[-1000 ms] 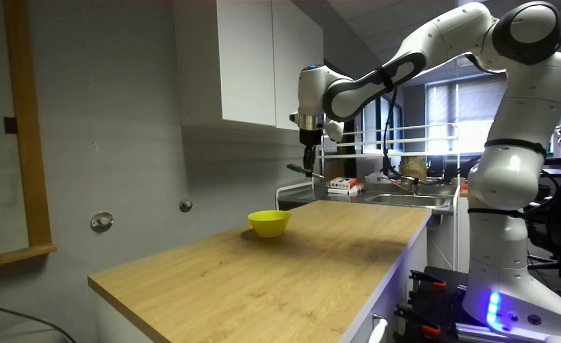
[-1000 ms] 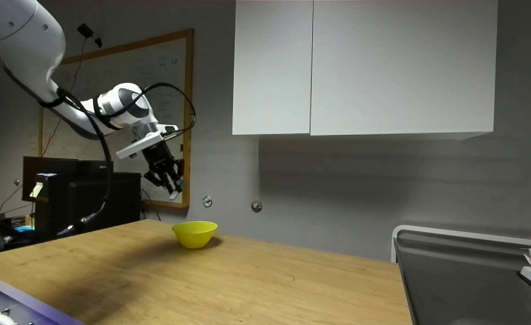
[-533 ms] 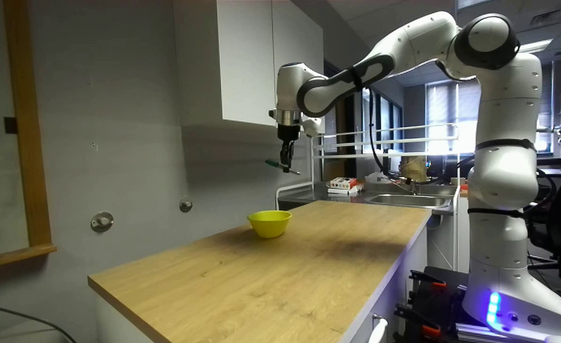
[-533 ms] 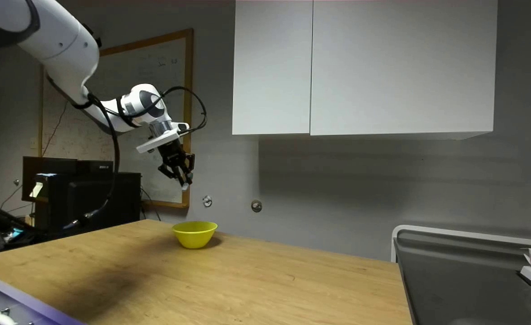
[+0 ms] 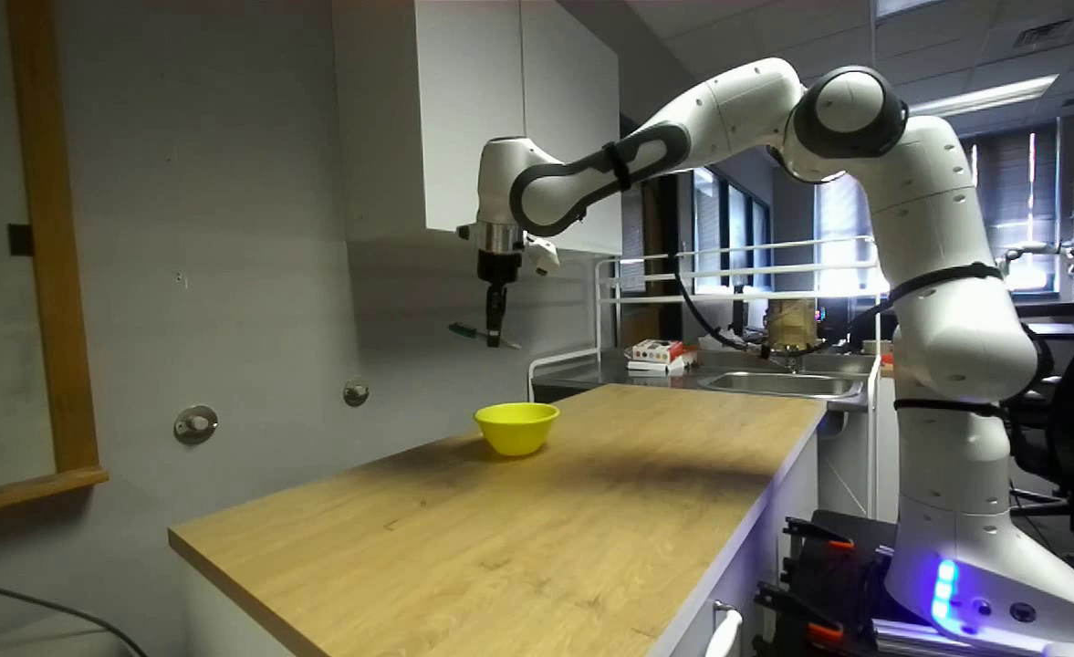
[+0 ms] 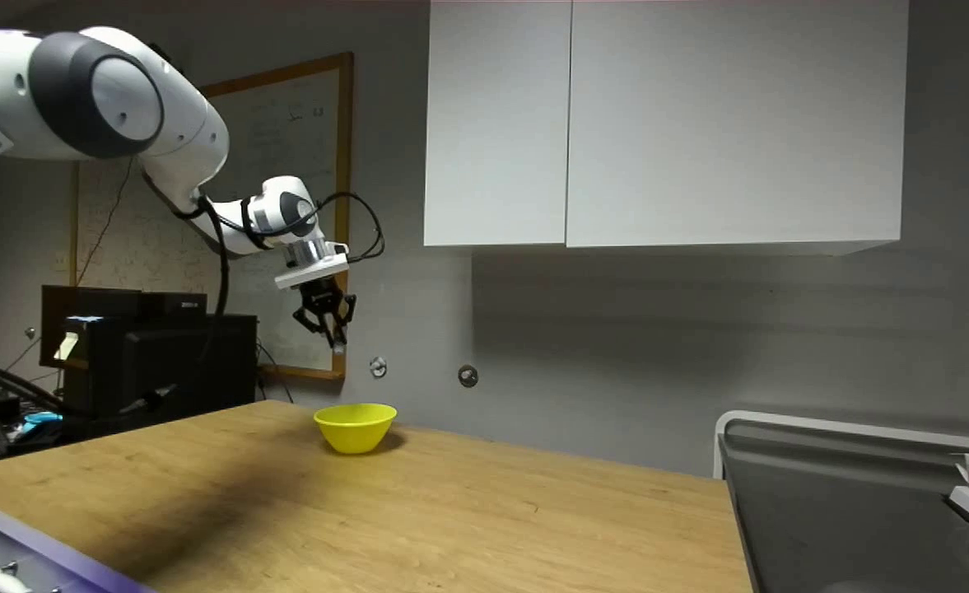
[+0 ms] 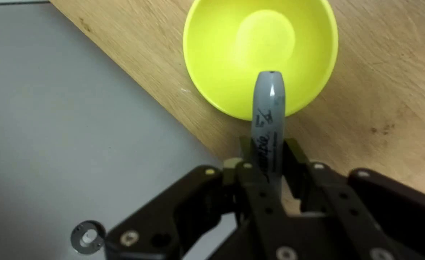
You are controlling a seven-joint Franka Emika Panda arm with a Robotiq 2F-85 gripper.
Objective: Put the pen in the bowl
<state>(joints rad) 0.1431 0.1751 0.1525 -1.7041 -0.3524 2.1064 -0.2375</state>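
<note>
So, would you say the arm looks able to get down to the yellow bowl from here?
Probably yes: the gripper, shut on the pen, hangs higher than the yellow bowl, and no obstacle shows between them in any view.

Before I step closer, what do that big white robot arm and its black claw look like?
The glossy white robot arm has rounded segments, dark grey joint bands, black straps and a silvery, metal-looking collar. A black cable loops beside it; blue lights glow on its white base. The black gripper, dotted with pale, round screw heads, has two angular fingers.
</note>
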